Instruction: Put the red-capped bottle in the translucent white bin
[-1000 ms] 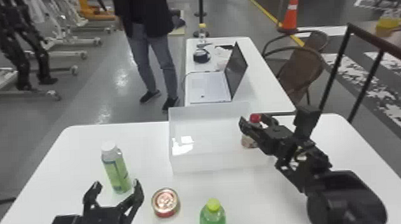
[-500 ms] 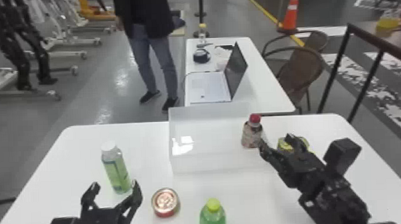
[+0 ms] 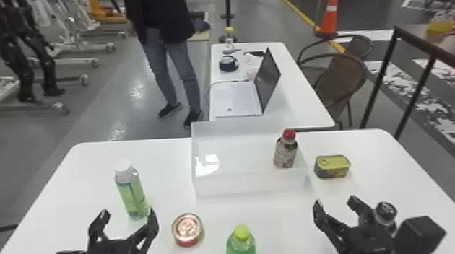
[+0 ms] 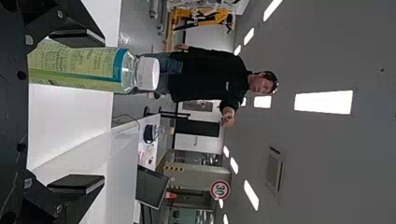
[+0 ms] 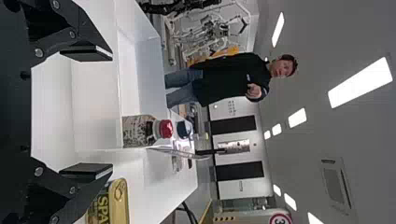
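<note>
Right gripper (image 3: 336, 204): fingers spread wide, empty, over the near right part of the table (image 3: 94, 165). We see its two pads well apart in the right wrist view too, with the bin (image 3: 247, 185) beyond them. Left gripper (image 3: 128, 215): also wide, near the front left of the table, nothing held between its fingers. One of them is near the white-capped bottle (image 3: 131, 189); we cannot tell whether they touch.

Red-capped bottle (image 3: 284, 153): upright inside the bin, at the right end near the side wall. We cannot tell whether it touches that wall.

Labels: on the white-capped bottle we note a green wrap with a teal band and rows of small dark print. On the red-capped bottle the label is a mottled dark and pale pattern, its print too fine for us to make out. Bold yellow lettering runs along the side of the tin (image 3: 332, 167), which has a yellow top. Far off in the left wrist view we find a round, red-rimmed sign (image 4: 220, 190) with dark figures.

Other positions: the tin lies outside the bin, just to its right. A red can (image 3: 187, 229) stands between the left gripper and the green bottle (image 3: 241, 245), which is upright at the near side. Beyond the bin we log an open laptop (image 3: 268, 80) on a second white table (image 3: 302, 104).
</note>
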You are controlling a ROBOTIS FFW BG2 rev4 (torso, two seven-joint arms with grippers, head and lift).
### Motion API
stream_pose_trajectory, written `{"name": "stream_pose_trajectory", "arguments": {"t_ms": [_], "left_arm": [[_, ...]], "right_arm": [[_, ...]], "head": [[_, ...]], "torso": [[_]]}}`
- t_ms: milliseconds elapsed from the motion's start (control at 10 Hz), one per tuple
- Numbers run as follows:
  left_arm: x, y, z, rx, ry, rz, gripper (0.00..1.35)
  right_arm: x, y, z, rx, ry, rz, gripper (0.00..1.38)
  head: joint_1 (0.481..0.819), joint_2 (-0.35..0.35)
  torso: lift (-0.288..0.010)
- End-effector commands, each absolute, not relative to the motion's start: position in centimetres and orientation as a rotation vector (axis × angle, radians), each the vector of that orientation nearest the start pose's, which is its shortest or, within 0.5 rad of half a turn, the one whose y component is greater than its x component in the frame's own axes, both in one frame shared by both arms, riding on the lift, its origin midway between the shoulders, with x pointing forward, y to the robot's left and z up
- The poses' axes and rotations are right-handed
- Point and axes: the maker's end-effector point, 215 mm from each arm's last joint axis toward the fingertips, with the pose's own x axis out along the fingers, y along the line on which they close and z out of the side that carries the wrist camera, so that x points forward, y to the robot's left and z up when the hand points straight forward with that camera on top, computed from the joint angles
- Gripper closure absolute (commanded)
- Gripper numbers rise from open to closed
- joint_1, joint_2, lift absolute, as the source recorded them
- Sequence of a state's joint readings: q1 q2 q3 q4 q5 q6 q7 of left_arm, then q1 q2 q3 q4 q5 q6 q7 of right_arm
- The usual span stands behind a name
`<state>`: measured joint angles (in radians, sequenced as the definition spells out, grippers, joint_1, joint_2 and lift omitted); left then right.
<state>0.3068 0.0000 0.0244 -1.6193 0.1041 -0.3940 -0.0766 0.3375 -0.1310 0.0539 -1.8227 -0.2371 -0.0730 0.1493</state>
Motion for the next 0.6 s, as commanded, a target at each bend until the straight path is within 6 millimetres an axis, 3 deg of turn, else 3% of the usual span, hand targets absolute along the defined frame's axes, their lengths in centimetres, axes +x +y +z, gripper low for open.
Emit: {"name": "stream_pose_trajectory", "arguments": {"t_ms": [0, 500], "left_arm": [[48.13, 24.11, -36.04, -0.076, -0.141, -0.013, 0.25], [48.21, 23.93, -35.93, -0.077, -0.142, -0.016, 0.26]], "right_arm": [[47.58, -20.06, -36.13, 0.134, 0.005, 0.199, 0.42], [47.79, -20.18, -35.99, 0.131, 0.000, 0.197, 0.42]], "head": [[0.549, 0.000], [0.549, 0.000]], "torso": [[-0.100], [-0.100]]}}
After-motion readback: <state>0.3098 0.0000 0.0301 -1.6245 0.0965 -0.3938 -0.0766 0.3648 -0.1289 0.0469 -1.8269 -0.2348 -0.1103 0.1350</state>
